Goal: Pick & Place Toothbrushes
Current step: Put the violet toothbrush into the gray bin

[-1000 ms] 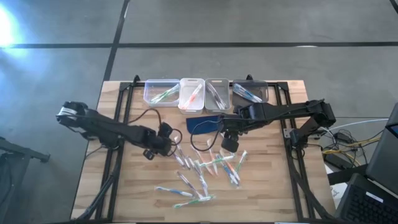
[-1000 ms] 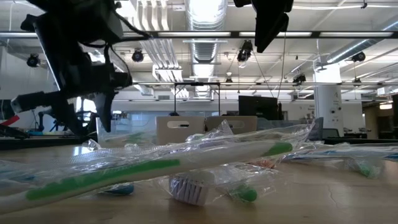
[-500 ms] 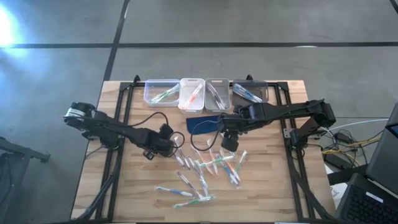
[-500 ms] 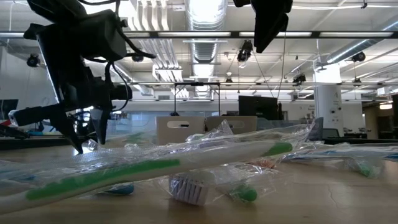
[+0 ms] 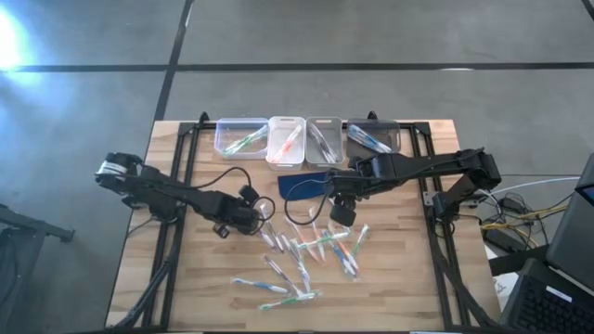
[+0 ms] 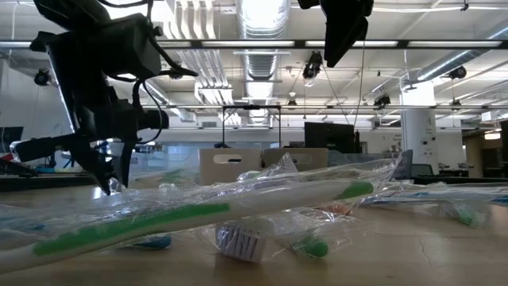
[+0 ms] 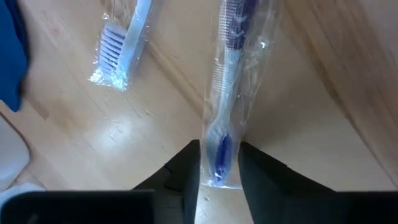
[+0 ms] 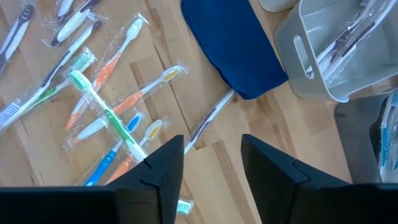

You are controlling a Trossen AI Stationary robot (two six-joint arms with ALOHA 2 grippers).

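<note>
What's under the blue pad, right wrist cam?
One dark-handled toothbrush pokes out from under the blue pad onto the table. Its far end is covered; anything else beneath can't be seen.

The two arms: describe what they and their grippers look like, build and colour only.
Both are dark, slim jointed arms. The left arm has a pale patch at its outer end and a black cable looping beside its wrist. The right arm shows a looped cable near its wrist too. The left gripper and right gripper each have two flat, matte black fingers.
</note>
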